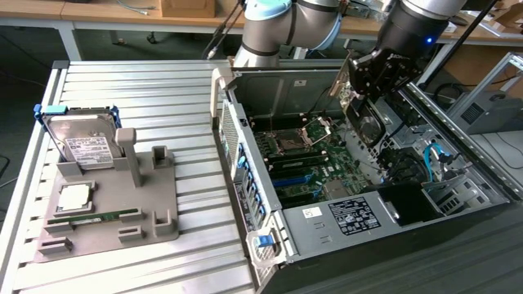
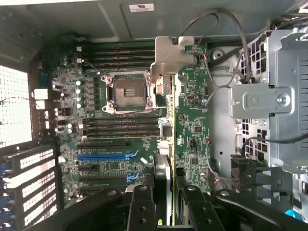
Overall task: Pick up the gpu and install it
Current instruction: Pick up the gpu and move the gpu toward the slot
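My gripper (image 1: 369, 78) hangs over the open computer case (image 1: 245, 144), shut on the gpu (image 1: 345, 86), which it holds on edge above the motherboard (image 1: 304, 165). In the wrist view the gpu (image 2: 191, 120) runs away from my gripper (image 2: 164, 208) as a green board ending in a silver bracket (image 2: 171, 55). The dark fingers (image 2: 142, 207) clamp the card's near end from both sides. Below it lie the motherboard (image 2: 115, 168), its expansion slots with one blue slot (image 2: 103, 156), and the bare CPU socket (image 2: 127, 92).
A grey fixture tray (image 1: 159, 211) on the slatted table at the exterior view's left carries a silver hard drive (image 1: 82, 146), a CPU chip (image 1: 73, 196) and a green memory stick (image 1: 98, 217). A metal drive cage (image 2: 269, 101) and loose cables flank the motherboard.
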You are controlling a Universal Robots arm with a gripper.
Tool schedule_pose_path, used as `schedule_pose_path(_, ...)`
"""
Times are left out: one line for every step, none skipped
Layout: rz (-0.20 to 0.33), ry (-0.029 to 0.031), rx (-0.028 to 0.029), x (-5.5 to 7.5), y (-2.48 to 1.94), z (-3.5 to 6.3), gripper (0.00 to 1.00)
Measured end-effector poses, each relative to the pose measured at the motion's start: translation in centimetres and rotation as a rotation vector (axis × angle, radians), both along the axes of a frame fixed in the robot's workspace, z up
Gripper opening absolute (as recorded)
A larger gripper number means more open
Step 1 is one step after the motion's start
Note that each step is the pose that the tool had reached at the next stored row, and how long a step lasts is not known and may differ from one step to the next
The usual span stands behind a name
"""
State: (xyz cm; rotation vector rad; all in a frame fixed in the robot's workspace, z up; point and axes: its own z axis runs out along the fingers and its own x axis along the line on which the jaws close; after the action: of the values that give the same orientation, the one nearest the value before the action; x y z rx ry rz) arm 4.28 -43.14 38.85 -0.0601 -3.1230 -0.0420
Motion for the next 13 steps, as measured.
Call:
schedule_pose_path(0.002,0.0001,0.0000,0.0,0.00,-0.12,0.27)
schedule_pose_path(0.002,0.0001,-0.0001,0.1,0.00,-0.25,0.27)
schedule_pose_path(0.002,0.0001,-0.0001,0.1,0.00,-0.40,0.27)
schedule_pose_path(0.002,0.0001,-0.0001,0.1,0.00,-0.54,0.27)
schedule_pose_path(0.002,0.0000,-0.0003,0.2,0.00,-0.70,0.27)
schedule_pose_path(0.002,0.0001,-0.0005,0.2,0.00,-0.90,0.27)
schedule_pose_path(0.002,0.0001,-0.0008,0.2,0.01,-1.09,0.27)
schedule_pose_path(0.002,0.0001,-0.0010,0.2,0.01,-1.33,0.27)
schedule_pose_path(0.002,0.0001,-0.0010,0.2,0.01,-1.45,0.27)
schedule_pose_path(0.002,0.0001,-0.0009,0.2,0.01,-1.55,0.27)
schedule_pose_path(0.002,0.0001,-0.0011,0.2,0.02,-1.62,0.27)
schedule_pose_path(0.002,0.0001,-0.0011,0.2,0.02,-1.65,0.27)
schedule_pose_path(0.003,0.0001,-0.0012,0.2,0.01,-1.67,0.27)
